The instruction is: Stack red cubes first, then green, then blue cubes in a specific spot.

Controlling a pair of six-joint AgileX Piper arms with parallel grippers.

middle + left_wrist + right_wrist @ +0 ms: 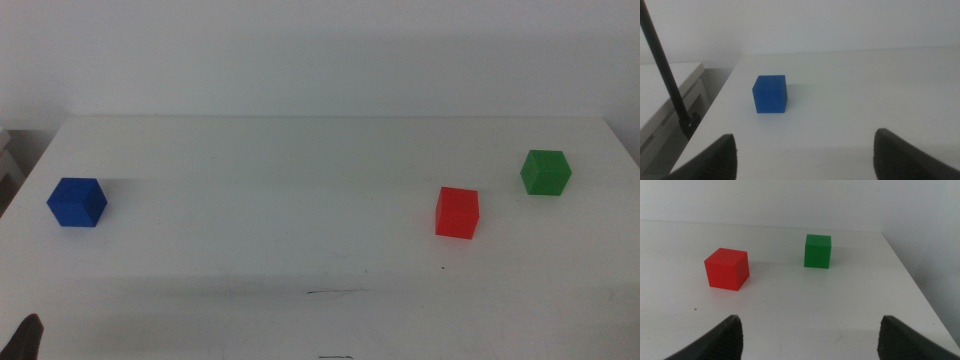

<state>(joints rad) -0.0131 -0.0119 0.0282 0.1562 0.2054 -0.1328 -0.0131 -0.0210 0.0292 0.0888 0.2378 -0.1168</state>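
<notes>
The red cube point(457, 212) point(727, 268) sits on the white table right of centre. The green cube point(545, 172) point(817, 251) stands farther right and a bit farther back. At the table's left stands the blue cube point(77, 202) point(770, 94). A short thin dark line marks the specific spot point(335, 292) near the front edge, and the patch is bare. My left gripper point(805, 155) is open, back from the blue cube; only its tip point(28, 335) shows at the middle view's bottom left. My right gripper point(810, 337) is open, short of the red and green cubes, and is out of the middle view.
A white wall runs behind the table point(300, 160). Past the table's left edge a thin dark pole point(665, 75) and a white shelf point(670, 95) stand. The table's right edge point(920, 285) lies close beside the green cube.
</notes>
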